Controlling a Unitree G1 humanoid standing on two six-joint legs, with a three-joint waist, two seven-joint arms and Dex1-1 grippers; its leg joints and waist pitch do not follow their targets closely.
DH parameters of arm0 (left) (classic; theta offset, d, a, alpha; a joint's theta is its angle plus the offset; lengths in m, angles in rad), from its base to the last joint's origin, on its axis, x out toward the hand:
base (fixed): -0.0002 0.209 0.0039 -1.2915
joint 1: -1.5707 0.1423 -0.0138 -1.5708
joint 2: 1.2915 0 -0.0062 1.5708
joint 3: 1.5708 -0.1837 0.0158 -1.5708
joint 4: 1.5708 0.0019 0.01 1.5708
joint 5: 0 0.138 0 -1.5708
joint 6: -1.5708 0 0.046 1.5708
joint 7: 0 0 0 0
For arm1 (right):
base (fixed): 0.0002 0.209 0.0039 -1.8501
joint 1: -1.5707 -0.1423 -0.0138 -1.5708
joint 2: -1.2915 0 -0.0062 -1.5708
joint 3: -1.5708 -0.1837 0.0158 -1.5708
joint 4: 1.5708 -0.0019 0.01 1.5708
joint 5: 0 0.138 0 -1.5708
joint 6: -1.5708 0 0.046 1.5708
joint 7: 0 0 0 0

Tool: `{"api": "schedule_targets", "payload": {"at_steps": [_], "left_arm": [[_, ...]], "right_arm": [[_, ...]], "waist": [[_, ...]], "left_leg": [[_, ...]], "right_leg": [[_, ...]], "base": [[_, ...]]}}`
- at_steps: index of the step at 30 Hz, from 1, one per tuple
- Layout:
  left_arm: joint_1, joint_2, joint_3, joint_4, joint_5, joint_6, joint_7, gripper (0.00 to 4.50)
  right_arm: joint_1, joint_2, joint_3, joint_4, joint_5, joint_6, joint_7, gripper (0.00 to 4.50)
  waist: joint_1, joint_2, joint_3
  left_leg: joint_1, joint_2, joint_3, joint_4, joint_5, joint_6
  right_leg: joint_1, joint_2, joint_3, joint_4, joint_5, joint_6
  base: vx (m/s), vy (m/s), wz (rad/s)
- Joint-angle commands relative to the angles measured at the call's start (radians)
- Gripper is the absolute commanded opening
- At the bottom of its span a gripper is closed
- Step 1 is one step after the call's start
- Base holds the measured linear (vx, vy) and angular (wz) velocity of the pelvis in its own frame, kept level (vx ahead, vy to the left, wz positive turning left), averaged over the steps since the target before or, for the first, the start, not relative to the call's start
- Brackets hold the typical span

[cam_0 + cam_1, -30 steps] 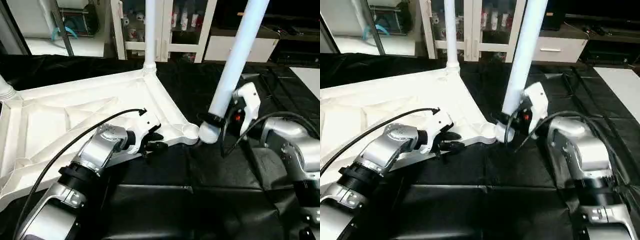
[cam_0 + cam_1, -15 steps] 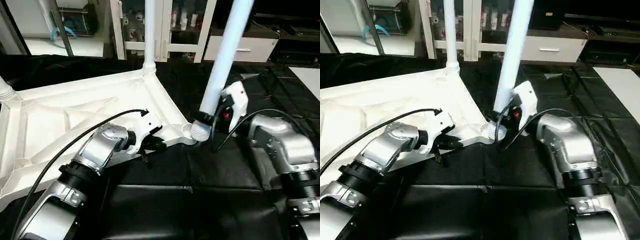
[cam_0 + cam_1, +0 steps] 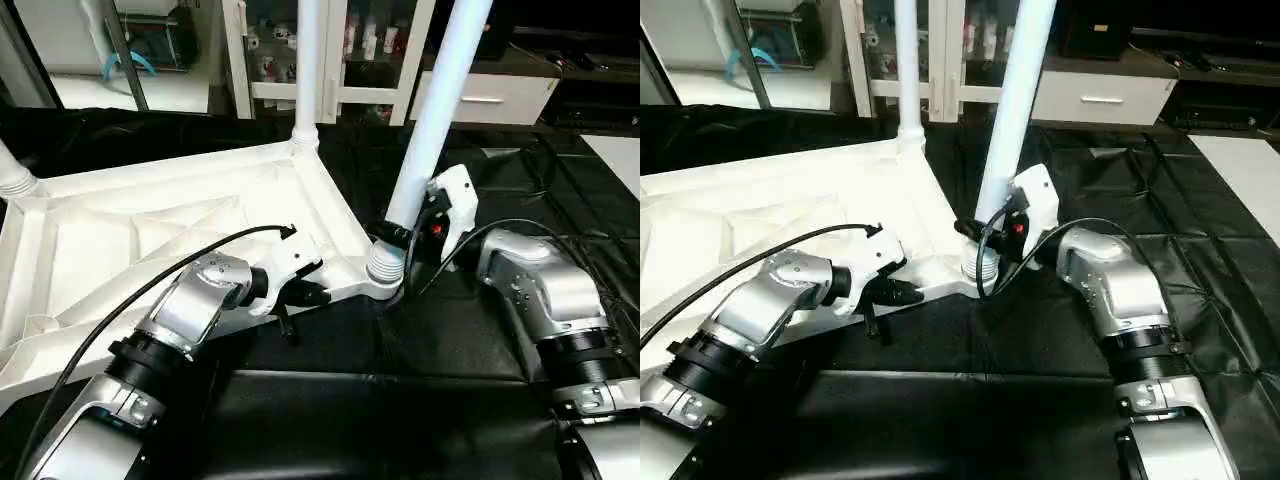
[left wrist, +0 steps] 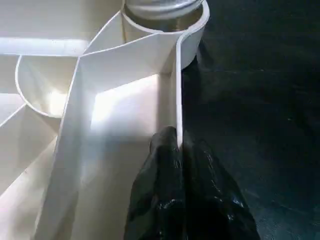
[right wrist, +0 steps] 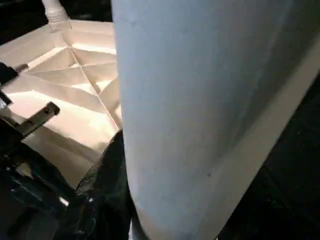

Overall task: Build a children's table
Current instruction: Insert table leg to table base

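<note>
Black cover: the work table [image 3: 330, 420] wears dark sheeting from edge to edge, and everything sits on it.
Tabletop: the white plastic top [image 3: 150, 240] lies upside down on the cover, ribs and X-bracing facing up, on the robot's left and centre.
Fitted legs: one leg [image 3: 307, 60] stands upright in the far corner socket; another leg's ribbed base [image 3: 12, 180] shows at the far left corner.
Leg in hand: the long white tube [image 3: 430, 110] leans slightly, its ribbed foot end [image 3: 383, 262] sitting right at the near right corner socket [image 3: 975, 280]. Whether it is fully seated, I can't say.
Right gripper: the right gripper [image 3: 405, 232] clasps that tube just above the ribbed end, fingers part-way apart around it, holding it firmly.
Left gripper: the left gripper [image 3: 305, 292] pinches the thin rim wall [image 4: 177, 100] of the top, fingers nearly together on it, close to the same corner, bracing the piece.
Step in hand: by my reading, the third leg is going into its socket while the other arm steadies the top.
Next move calls for: bringing the tube square to the socket and pressing or twisting it home, with the rim grip kept tight so the top doesn't skid on the sheeting.
</note>
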Motion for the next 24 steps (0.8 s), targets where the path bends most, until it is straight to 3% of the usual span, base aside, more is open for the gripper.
{"api": "schedule_targets", "payload": {"at_steps": [1,8,24], "left_arm": [[0.026,-0.005,-0.031,0.002,-0.01,0.018,-0.024,0.0],[0.017,-0.017,-0.016,0.021,0.005,0.008,0.004,0.0],[0.024,-0.022,-0.009,0.013,0.01,0.009,0.01,0.0]], "right_arm": [[-0.018,-0.006,0.003,0.005,-0.007,-0.007,0.013,1.84],[-0.011,-0.016,0.015,0.014,-0.017,0.005,0.037,1.84],[0.036,0.031,-0.039,0.069,0.003,-0.006,-0.009,1.84]], "waist": [[-0.002,-0.01,-0.07],[-0.001,-0.012,-0.071],[-0.002,-0.011,-0.069]], "left_leg": [[0.015,0.069,-0.028,-0.08,-0.053,0.038],[0.013,0.069,-0.028,-0.078,-0.037,0.052],[0.015,0.07,-0.029,-0.082,-0.068,0.034]], "right_leg": [[0.048,-0.084,0.041,-0.067,-0.099,-0.268],[0.049,-0.086,0.041,-0.065,-0.072,-0.272],[0.047,-0.087,0.041,-0.071,-0.116,-0.262]], "base": [[0.0,0.0,0.0],[0.0,0.0,0.0],[0.0,0.0,0.0]]}}
